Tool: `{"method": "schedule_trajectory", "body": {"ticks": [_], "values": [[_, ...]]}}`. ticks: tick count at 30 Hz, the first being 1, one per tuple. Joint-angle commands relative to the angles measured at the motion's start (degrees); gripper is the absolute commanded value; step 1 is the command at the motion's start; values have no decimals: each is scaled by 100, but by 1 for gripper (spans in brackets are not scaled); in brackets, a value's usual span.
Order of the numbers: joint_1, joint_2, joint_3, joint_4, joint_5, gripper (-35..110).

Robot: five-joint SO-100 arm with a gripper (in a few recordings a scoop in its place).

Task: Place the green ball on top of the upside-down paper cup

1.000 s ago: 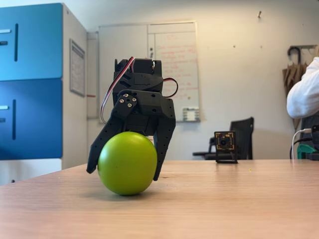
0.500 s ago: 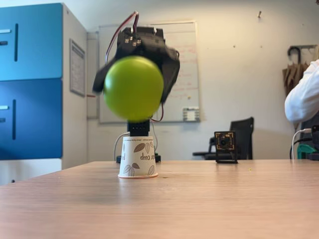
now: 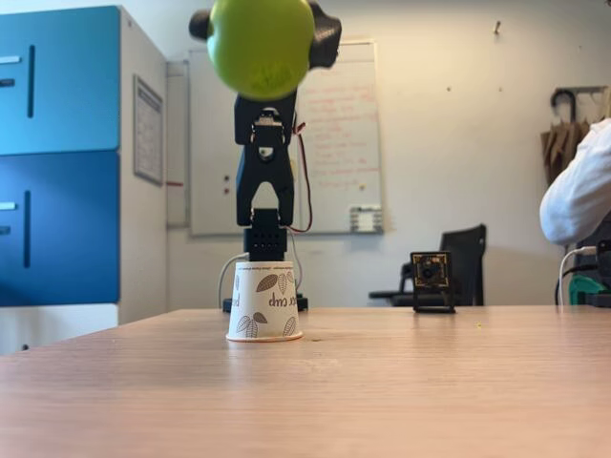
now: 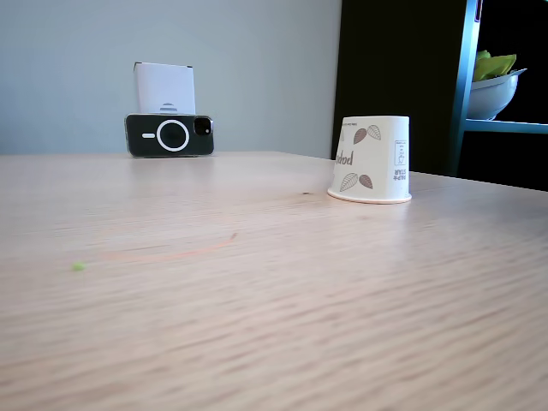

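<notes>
Gripper (image 3: 260, 29) pinches the ball (image 3: 261, 46) high above the table (image 3: 401, 382), over the cup (image 3: 264, 301). Cup upside down, rim on table, its flat top bare. Bowl (image 4: 492, 92) on the shelf holds something green.

- Pale wooden table (image 3: 401, 382) underfoot of everything, grain running across.
- Blue cabinet (image 3: 59, 153) at the left in a fixed view.
- Whiteboard (image 3: 329, 134) on the white wall (image 3: 468, 143).
- Black chair (image 3: 458, 262) behind.
- Dark shelf with a white bowl (image 4: 492, 90).
</notes>
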Motion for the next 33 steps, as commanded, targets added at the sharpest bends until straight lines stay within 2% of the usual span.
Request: {"method": "schedule_trajectory", "body": {"ticks": [1, 8, 17, 33], "values": [[35, 686, 545, 290, -26, 28], [-35, 1283, 2241, 123, 9, 28], [-185, 1670, 4219, -993, 53, 28], [-598, 1644, 5625, -1986, 404, 28]]}}
